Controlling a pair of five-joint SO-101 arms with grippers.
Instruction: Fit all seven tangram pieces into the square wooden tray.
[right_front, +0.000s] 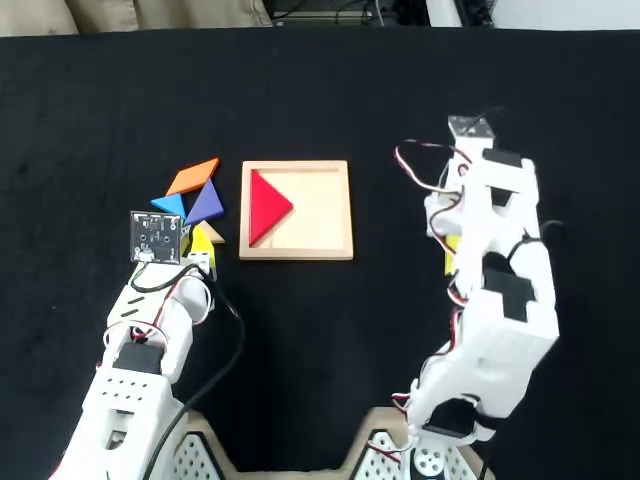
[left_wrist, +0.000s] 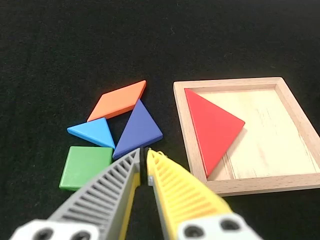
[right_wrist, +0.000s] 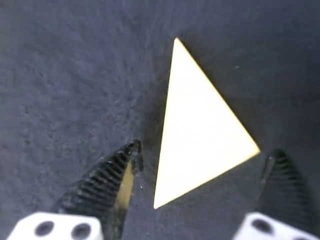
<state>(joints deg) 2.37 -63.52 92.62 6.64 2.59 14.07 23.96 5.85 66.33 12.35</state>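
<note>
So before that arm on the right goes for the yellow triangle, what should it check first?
1. Right gripper open wide enough: ok, one finger stands on either side of the yellow triangle.
2. Triangle free of other pieces: ok, it lies alone on the black cloth.
3. Room in the tray: ok, only the red triangle sits in it, along one side.
4. Left gripper out of the way: ok, shut, outside the tray by the dark blue triangle.
5. All seven pieces found: ok, I count seven.
</note>
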